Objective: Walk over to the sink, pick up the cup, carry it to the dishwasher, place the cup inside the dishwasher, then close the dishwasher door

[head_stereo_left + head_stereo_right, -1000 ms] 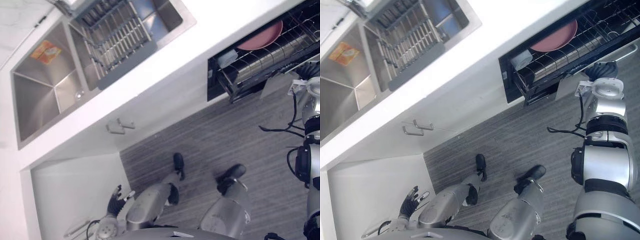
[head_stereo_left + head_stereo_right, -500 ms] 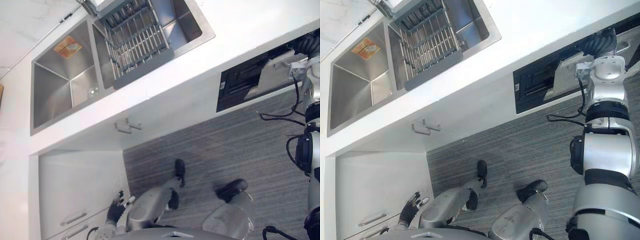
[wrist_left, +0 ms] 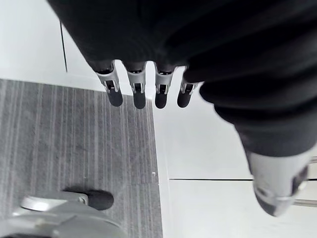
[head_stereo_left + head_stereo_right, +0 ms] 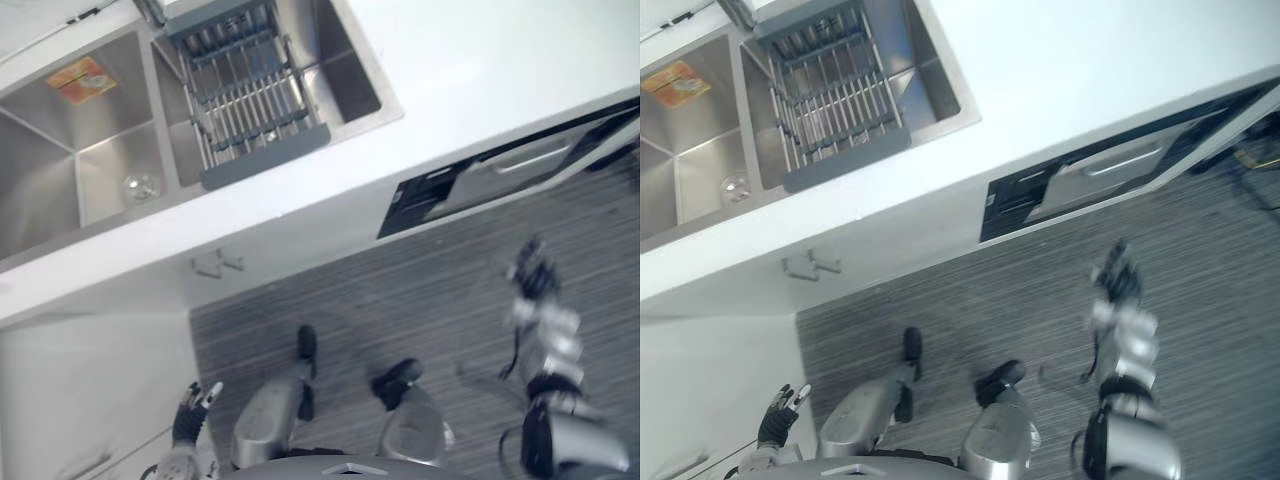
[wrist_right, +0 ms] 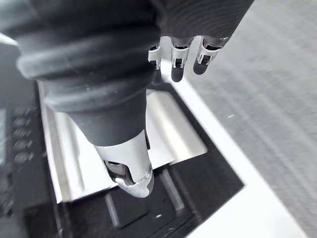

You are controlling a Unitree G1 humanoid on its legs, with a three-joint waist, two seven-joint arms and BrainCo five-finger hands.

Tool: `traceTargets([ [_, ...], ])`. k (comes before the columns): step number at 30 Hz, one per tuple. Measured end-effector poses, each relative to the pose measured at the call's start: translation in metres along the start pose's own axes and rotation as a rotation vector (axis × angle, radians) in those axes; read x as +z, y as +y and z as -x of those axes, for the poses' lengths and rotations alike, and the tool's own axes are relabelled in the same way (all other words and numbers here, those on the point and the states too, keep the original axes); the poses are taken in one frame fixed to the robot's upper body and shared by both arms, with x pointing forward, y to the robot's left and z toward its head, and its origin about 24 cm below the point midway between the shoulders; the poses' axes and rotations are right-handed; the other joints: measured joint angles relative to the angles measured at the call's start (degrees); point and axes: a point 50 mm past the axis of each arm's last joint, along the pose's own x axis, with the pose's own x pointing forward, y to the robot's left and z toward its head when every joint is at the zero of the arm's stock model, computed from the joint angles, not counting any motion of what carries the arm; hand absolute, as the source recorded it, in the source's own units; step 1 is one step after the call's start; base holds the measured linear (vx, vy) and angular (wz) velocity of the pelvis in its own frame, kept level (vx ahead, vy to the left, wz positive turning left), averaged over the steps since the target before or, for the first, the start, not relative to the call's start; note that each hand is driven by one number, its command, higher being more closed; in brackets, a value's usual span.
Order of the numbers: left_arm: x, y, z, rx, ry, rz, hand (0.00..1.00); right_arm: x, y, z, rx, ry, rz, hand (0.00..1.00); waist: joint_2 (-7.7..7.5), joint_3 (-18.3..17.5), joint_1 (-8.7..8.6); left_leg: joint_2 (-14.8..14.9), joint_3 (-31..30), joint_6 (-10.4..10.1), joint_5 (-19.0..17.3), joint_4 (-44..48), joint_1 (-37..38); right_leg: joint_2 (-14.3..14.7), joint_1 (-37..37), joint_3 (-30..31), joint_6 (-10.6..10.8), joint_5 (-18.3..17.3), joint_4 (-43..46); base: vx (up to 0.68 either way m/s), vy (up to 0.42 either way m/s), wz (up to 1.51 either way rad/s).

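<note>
The white counter crosses the frame from lower left to upper right, with the grey floor below it. The sink is at upper left, and a grey rack spans its right basin. The dishwasher is at right under the counter edge. Its silver door looks pushed in flush or nearly so, but I cannot tell if it has latched.

The right hand hangs over the floor just below the door and clear of it. Its fingers are straight and empty. The door's long axis runs along the counter edge, up-frame of this hand, with nothing between them. This is much the nearer hand if a last push is needed.

The left hand is at lower left by the cabinet front, its fingers straight and empty.

The cup is in neither hand, so it is probably behind the door. An orange patch lies in the left basin, and so does a small round glint, which could be a drain or glass.
</note>
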Motion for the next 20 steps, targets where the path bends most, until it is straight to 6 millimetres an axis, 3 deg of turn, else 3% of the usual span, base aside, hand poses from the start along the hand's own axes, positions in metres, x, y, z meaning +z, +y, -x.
traceTargets([
  [1,-0.001,0.003,0.000,0.016,0.006,0.000,0.00,-0.020,-0.006,0.015,-0.025,0.047,-0.028,0.00,-1.03,-0.74,-0.23,0.02,0.02,0.55,-0.46,-0.03,0.68,-0.08,0.37,0.58,-0.17,0.14,0.53,0.15,0.011,-0.07],
  [3,-0.007,0.012,0.002,0.056,0.032,-0.007,0.00,-0.078,-0.024,0.068,-0.128,0.211,-0.134,0.00,-3.56,-3.21,-1.39,0.32,0.53,1.88,-2.44,-0.04,4.13,-1.47,1.59,3.41,-1.77,1.25,5.67,0.17,0.052,0.02],
  [5,-0.010,0.014,0.003,0.067,0.044,-0.024,0.00,-0.101,-0.028,0.095,-0.175,0.294,-0.162,0.00,-3.90,-4.44,-2.31,1.21,1.13,2.52,-3.09,-0.04,6.05,-2.49,1.35,5.47,-5.15,3.66,10.39,0.16,0.076,0.10],
  [6,-0.011,0.015,0.004,0.075,0.051,-0.030,0.00,-0.115,-0.026,0.111,-0.199,0.348,-0.191,0.00,-3.95,-5.02,-2.45,1.81,1.32,2.97,-3.66,-0.02,7.80,-2.87,0.34,9.35,-8.84,6.49,14.49,0.14,0.099,0.16],
  [7,-0.011,0.016,0.003,0.076,0.056,-0.055,0.00,-0.129,-0.021,0.127,-0.214,0.397,-0.215,0.00,-4.30,-5.86,-2.46,1.91,0.87,3.52,-4.08,0.01,9.28,-2.87,-1.39,15.78,-9.35,10.45,18.46,0.14,0.111,0.21],
  [8,-0.011,0.015,0.002,0.074,0.058,-0.069,0.00,-0.135,-0.018,0.134,-0.221,0.424,-0.225,0.00,-4.20,-6.15,-2.38,1.94,0.15,3.95,-4.20,0.13,9.87,-2.51,-3.12,19.20,-8.78,11.20,20.74,0.12,0.073,0.34],
  [9,-0.010,0.014,0.001,0.076,0.067,-0.073,0.00,-0.146,-0.013,0.148,-0.235,0.470,-0.252,0.00,-4.08,-7.05,-2.55,2.35,-1.44,4.35,-4.38,0.38,10.39,-0.10,-5.02,24.43,-5.78,6.85,22.20,0.16,0.011,0.67],
  [10,-0.006,0.012,-0.005,0.088,0.073,-0.075,0.00,-0.158,0.001,0.161,-0.228,0.517,-0.286,0.00,-4.17,-8.00,-3.36,3.72,-4.25,4.48,-4.45,0.37,10.69,7.11,-5.08,31.18,-2.76,-2.42,18.37,0.14,-0.017,0.82],
  [12,0.002,0.007,-0.013,0.094,0.067,-0.067,0.00,-0.165,0.008,0.172,-0.228,0.553,-0.290,0.00,-4.74,-8.59,-3.80,3.51,-7.43,4.83,-4.55,0.37,10.90,12.54,-4.91,35.43,-2.07,-6.16,12.38,0.11,-0.044,0.89],
  [16,0.003,-0.004,-0.016,0.105,0.081,0.002,0.00,-0.167,0.014,0.176,-0.186,0.571,-0.254,0.00,-5.70,-9.63,-3.50,2.89,-9.10,4.61,-7.62,2.57,12.17,15.23,-6.03,39.33,-1.62,-6.23,4.74,0.11,-0.084,0.40],
  [17,0.003,-0.003,-0.016,0.111,0.084,0.013,0.00,-0.167,0.015,0.177,-0.163,0.581,-0.234,0.00,-6.47,-10.24,-3.49,2.86,-9.27,3.86,-10.47,6.08,11.34,15.54,-5.39,41.15,-1.50,-3.73,1.61,0.18,-0.188,0.48],
  [18,0.001,0.002,-0.014,0.121,0.087,0.015,0.00,-0.169,0.018,0.179,-0.143,0.595,-0.225,0.00,-8.17,-11.54,-3.53,3.16,-5.66,2.85,-12.60,7.98,11.18,13.81,-3.79,41.37,-0.87,4.17,0.27,0.22,-0.254,0.61],
  [19,0.000,0.004,-0.013,0.120,0.091,0.006,0.00,-0.170,0.018,0.181,-0.144,0.602,-0.224,0.00,-9.10,-12.32,-3.48,3.47,-3.04,1.81,-13.23,8.51,11.22,12.88,-2.76,41.29,0.71,3.74,0.01,0.24,-0.288,0.73],
  [20,0.000,-0.002,-0.014,0.104,0.088,0.011,0.00,-0.167,0.015,0.178,-0.153,0.586,-0.213,0.00,-9.03,-12.89,-3.00,5.59,0.31,-0.16,-14.00,10.07,11.22,13.13,-1.03,40.37,0.90,1.75,-0.63,0.11,-0.161,0.48],
])
